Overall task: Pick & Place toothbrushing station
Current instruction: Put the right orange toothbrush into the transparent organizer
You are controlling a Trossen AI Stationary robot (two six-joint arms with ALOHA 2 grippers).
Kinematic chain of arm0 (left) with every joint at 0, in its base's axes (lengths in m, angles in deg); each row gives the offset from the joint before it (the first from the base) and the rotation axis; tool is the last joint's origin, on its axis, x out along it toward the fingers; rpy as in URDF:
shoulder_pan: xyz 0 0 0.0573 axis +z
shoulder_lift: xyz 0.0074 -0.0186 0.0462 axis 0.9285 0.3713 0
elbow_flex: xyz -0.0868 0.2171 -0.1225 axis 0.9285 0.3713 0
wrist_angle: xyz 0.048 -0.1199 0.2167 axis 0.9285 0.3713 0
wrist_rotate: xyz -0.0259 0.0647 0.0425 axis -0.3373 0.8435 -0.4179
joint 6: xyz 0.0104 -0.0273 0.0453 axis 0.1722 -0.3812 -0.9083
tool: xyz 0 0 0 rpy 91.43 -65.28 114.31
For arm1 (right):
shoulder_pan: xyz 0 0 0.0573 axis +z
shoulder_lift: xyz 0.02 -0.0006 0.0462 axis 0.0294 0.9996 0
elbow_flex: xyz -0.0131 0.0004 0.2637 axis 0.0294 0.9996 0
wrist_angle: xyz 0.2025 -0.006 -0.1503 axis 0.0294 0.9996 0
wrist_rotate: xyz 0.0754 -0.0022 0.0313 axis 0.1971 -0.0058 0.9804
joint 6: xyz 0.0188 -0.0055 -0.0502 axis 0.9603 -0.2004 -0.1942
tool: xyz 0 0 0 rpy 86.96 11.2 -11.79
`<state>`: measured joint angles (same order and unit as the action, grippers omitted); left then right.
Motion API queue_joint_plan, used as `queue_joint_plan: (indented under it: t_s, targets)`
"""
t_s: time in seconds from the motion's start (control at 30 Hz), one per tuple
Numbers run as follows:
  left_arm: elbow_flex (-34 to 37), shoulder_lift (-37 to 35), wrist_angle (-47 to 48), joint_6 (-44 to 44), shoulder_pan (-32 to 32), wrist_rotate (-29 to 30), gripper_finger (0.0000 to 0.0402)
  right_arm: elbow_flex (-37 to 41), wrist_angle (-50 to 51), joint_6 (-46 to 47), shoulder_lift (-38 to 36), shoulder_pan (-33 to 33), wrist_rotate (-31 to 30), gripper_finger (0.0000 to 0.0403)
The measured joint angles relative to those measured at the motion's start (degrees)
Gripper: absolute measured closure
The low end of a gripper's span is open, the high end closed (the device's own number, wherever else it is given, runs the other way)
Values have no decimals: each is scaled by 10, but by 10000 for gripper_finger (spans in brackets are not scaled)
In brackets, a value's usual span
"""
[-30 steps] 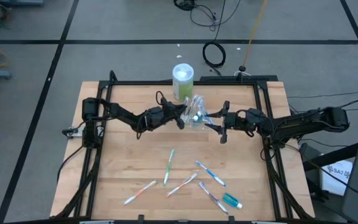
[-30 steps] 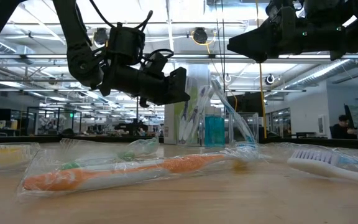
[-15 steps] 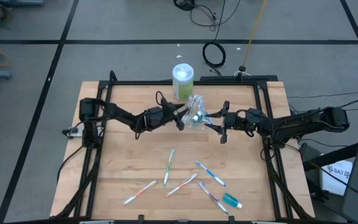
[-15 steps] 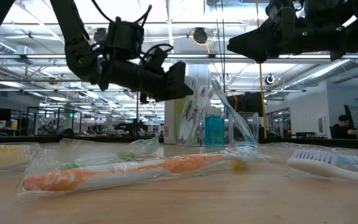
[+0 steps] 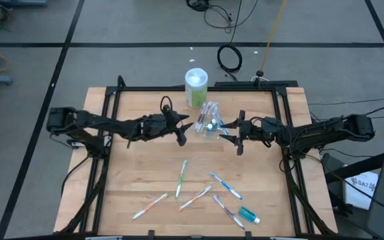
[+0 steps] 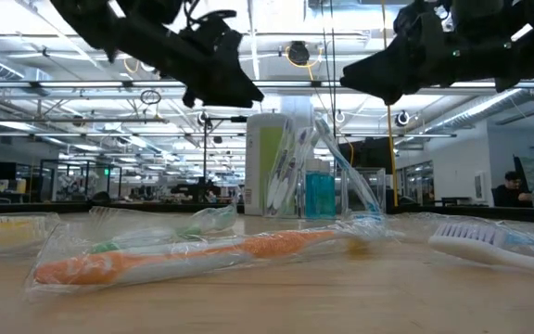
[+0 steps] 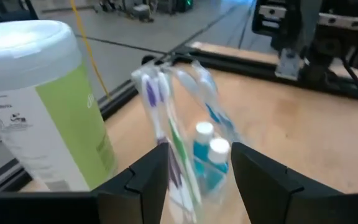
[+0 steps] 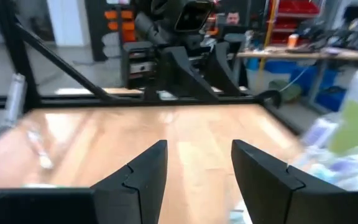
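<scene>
Looking down, the left hand [image 5: 181, 131] hovers, fingers apart, just left of the clear bag [image 5: 210, 121], which stands beside the wipes canister [image 5: 196, 87]. Its wrist view shows toothbrushes [image 7: 156, 112] and teal tubes [image 7: 206, 163] inside. Right hand [image 5: 237, 137], also spread, flanks the bag.

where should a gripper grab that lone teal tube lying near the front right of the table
Grip the teal tube across its flat body, coming straight down from above. It lies flat on the table with a wrapped toothbrush close along one side, so the fingers probably fit best across the body's end farthest from that brush.
</scene>
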<state>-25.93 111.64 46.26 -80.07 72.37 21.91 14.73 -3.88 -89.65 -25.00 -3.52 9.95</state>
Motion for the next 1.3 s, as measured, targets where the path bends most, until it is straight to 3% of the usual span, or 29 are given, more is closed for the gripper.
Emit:
queue_joint_plan:
  t_s: [0.13,0.33,0.47,0.77,1.07,1.3]
  targets:
    - [0,-28,60,0,-16,0,220,-32,64,15,0,43,-3,232]
    - [0,-30,116,1,-34,0,220,-110,191,11,24,125,-89,232]
    - [0,-28,145,1,-37,0,220,-164,248,31,77,172,-120,232]
    - [0,-28,148,-23,-35,2,220,-253,344,171,226,266,-117,232]
    - [0,-28,148,22,-37,-8,220,-255,346,222,294,293,-119,232]
    - [0,-28,189,104,-55,-105,220,-255,310,207,327,277,-120,232]
